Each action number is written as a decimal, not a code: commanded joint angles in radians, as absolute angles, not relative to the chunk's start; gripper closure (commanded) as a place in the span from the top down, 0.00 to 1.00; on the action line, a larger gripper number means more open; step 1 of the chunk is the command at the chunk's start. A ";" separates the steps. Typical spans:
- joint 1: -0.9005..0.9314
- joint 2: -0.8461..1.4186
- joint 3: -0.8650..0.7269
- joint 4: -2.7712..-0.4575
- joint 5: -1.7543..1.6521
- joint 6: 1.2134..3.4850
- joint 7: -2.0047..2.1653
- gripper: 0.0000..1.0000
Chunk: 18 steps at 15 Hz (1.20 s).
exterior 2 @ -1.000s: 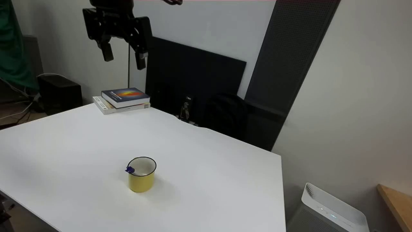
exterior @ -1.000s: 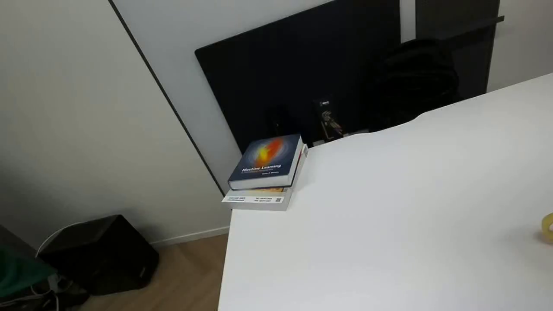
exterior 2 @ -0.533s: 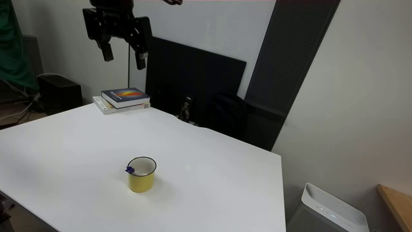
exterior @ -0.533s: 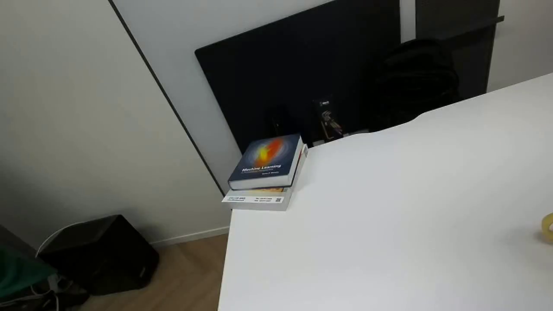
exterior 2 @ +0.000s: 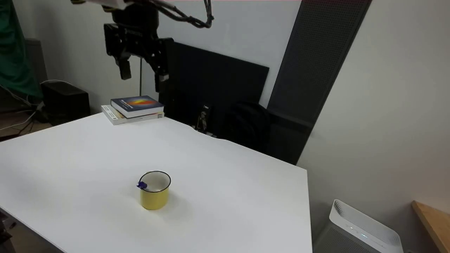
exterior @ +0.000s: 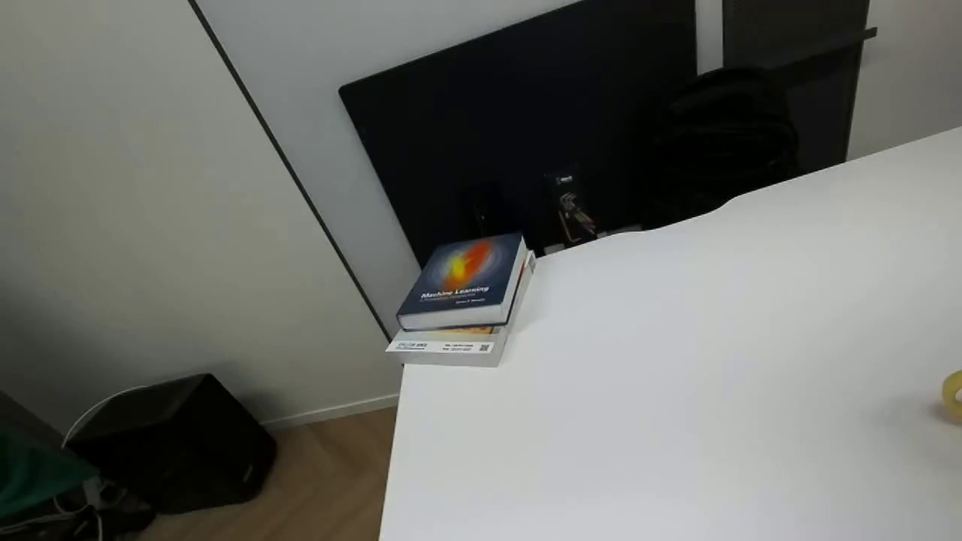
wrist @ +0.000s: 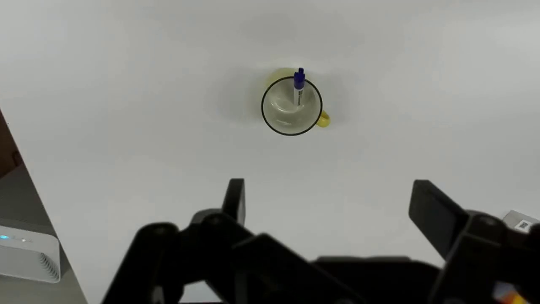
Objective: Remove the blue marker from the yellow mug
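The gripper is spread wide, nothing clasped, while the blue marker, tilted in the yellow mug well inside the visible edges of the tabletop, should be found light, stiff and slick, best pinched at its projecting end.

A Machine Learning book is lying on a paler book, and they're just chilling at a corner of the white desk. A black panel is standing behind it, with a dark bag sitting beside the edge. A green cloth is hanging near a black box, and a white vented unit is showing a blue light.
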State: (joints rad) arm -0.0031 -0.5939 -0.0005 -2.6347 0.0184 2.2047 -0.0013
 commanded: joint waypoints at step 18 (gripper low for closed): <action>-0.103 0.232 -0.133 -1.996 0.427 1.692 -0.207 1.00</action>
State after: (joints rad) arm -0.0670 0.1092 -0.1521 -2.1364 0.3921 1.8055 -0.1897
